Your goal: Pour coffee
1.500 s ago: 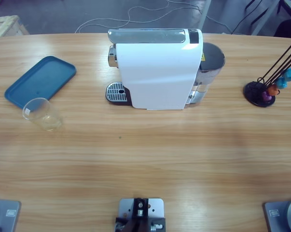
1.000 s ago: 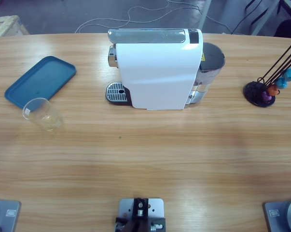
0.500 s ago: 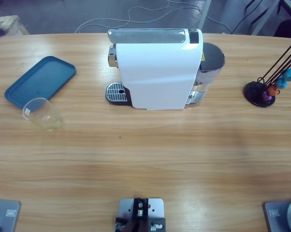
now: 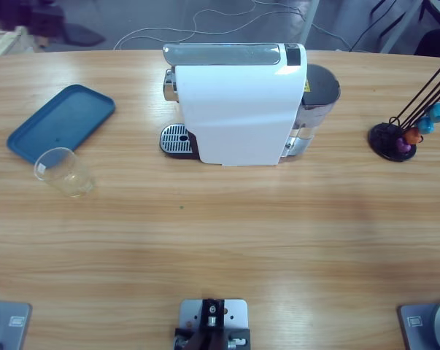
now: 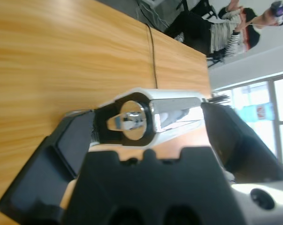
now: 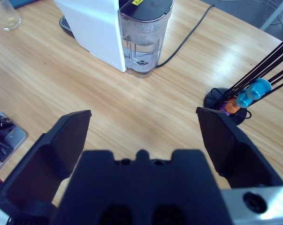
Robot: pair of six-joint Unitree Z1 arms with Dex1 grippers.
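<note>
One white coffee machine [image 4: 238, 109] stands at the upper middle of the high view on the long wooden desk [image 4: 220, 240]. It is a smooth, boxy block with a silver top bar, a round perforated drip grate [image 4: 176, 137] at its left foot and a clear water tank [image 4: 313, 102] with a dark lid at its right end. One clear, empty glass cup [image 4: 63, 172] stands at the left of the frame, just beside the lower corner of one flat teal tray [image 4: 60, 122] with rounded corners. One black wire capsule stand [image 4: 402, 131] sits at the right edge, carrying about three capsules: blue, orange and purple.

The left hand shows, blurred, at the upper left of the high view. The left hand [image 5: 146, 140], seen in its wrist view, has its two black jaws spread wide with nothing held; the machine's round silver front shows between them, well off. The right hand [image 6: 143, 136] is likewise wide open and empty, above bare desk between the machine and the capsule stand. A person sits small in the upper right of the left wrist view.

Against the frame half a second earlier, everything on the desk lies the same; only the left hand's dark shape beyond the desk's far edge at the upper left is new.
</note>
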